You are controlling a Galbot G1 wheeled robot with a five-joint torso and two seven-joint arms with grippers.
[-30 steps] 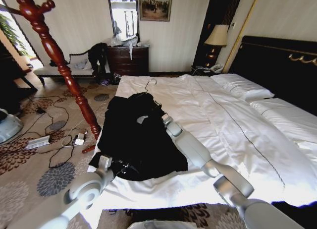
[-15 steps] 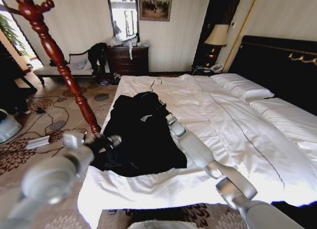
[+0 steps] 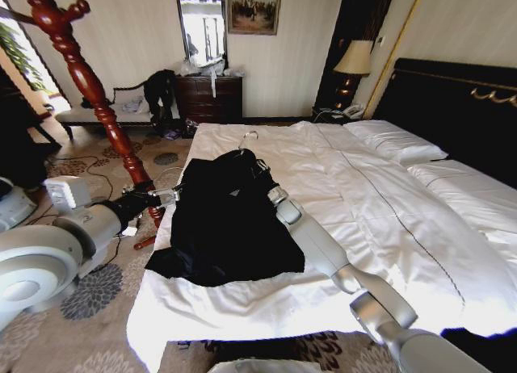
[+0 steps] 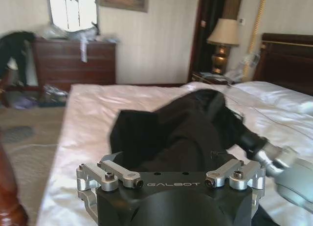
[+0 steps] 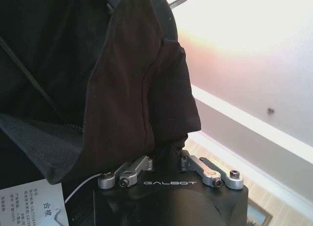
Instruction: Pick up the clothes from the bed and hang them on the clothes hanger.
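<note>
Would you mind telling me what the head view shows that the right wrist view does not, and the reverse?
Head view alone: the red-brown coat stand, the left gripper beside the bed's edge near it, the pillows and the black headboard. Right wrist view alone: a white printed tag and the right gripper shut on the cloth. Both: the black coat.

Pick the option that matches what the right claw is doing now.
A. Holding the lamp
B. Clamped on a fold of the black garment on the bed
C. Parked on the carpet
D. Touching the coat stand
B: the right claw pinches the black garment over the bed.
</note>
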